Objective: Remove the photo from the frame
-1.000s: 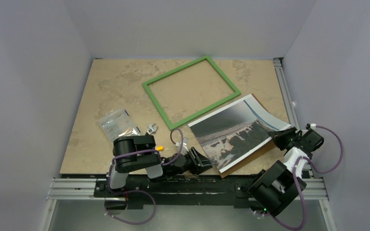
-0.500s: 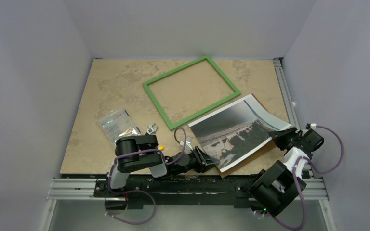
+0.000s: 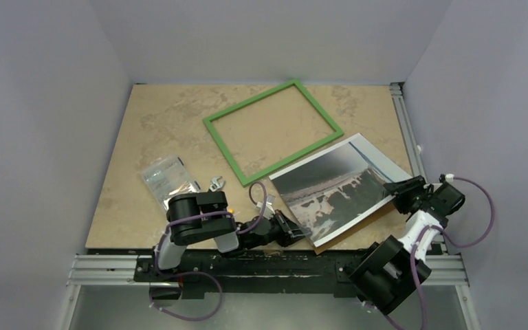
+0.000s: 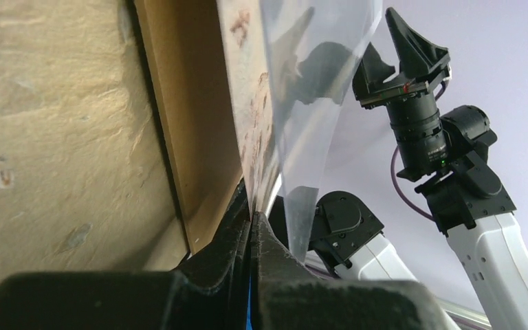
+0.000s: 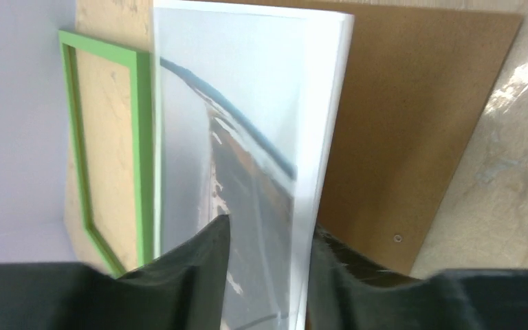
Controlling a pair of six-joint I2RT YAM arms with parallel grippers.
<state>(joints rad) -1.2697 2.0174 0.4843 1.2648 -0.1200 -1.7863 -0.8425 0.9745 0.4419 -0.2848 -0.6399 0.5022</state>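
Green frame [image 3: 250,102]; grey-black-white photo [image 3: 333,185]

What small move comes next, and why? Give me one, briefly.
Probably keep the left gripper shut and lift the photo. The frame lies empty, and the photo already rests outside it on the brown backing board. The right gripper has jaws open around the photo's edge, so only the left jaws, shut on its near corner, hold it.
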